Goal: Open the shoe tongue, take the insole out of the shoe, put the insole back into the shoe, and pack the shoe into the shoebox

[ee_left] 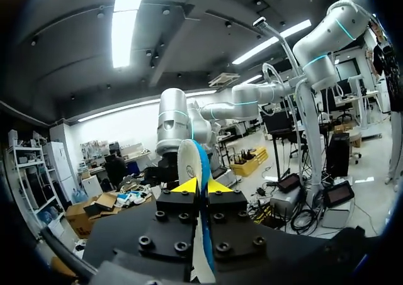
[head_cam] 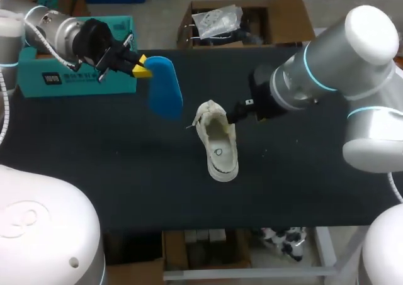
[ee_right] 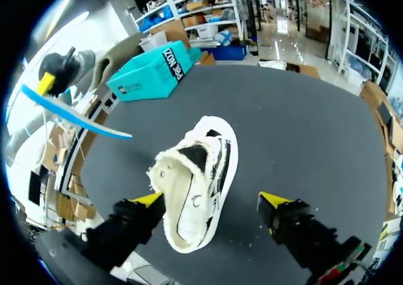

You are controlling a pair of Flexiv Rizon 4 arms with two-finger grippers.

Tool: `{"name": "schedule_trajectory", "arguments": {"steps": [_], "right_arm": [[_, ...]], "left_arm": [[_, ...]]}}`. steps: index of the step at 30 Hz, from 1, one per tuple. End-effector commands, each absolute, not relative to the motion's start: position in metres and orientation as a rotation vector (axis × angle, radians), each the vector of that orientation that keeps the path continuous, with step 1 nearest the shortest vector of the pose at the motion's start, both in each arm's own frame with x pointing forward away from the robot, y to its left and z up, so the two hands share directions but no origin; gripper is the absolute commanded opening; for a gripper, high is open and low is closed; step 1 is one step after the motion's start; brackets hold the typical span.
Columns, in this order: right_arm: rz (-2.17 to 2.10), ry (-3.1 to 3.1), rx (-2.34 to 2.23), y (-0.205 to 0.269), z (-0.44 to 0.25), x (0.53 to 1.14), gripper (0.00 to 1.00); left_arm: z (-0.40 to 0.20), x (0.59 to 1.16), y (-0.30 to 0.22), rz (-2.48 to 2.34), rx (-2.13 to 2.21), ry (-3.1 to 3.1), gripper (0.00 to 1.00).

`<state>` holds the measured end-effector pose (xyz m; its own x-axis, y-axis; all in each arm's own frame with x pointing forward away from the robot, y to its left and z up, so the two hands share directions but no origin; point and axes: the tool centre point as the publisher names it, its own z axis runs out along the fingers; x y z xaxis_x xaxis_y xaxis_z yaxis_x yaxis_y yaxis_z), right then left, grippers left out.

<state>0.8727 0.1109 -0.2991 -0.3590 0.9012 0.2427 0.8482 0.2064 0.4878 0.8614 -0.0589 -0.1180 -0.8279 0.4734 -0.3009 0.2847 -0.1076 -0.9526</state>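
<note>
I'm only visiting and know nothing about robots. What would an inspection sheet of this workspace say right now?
Surface: black table, with the shoe near its middle.
Job's things: white shoe resting on its sole, mouth open; blue insole out of the shoe, held in the air; teal shoebox at the far left corner.
Clutter: nothing seen.
End effectors: left end effector shut on the blue insole; right end effector open at the shoe's tongue, one finger against it, the other apart.
Cables: nothing seen on the table.
Surroundings: nothing seen reaching over the table.
</note>
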Motion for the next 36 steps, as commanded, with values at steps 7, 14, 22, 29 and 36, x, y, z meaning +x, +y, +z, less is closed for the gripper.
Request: {"name": "schedule_trajectory", "arguments": {"steps": [7, 14, 22, 29, 36], "right_arm": [[0.877, 2.283, 2.219, 0.068, -0.281, 0.835, 1.0], [0.819, 2.318, 2.365, 0.065, -0.277, 0.824, 1.0], [0.819, 2.318, 2.365, 0.065, -0.277, 0.824, 1.0], [0.819, 2.318, 2.365, 0.065, -0.277, 0.824, 1.0], [0.886, 2.316, 2.49, 0.064, -0.273, 0.82, 1.0]], "left_arm": [[-0.121, 0.809, -0.109, 2.156, -0.814, -2.085, 0.0], [-0.125, 0.8, -0.13, 2.176, -0.729, -1.989, 0.0], [-0.125, 0.789, -0.137, 2.269, -0.457, -1.868, 0.0], [-0.12, 0.794, -0.145, 2.34, -0.216, -1.702, 0.0], [-0.115, 0.801, -0.156, 2.305, -0.109, -1.632, 0.0]]}}
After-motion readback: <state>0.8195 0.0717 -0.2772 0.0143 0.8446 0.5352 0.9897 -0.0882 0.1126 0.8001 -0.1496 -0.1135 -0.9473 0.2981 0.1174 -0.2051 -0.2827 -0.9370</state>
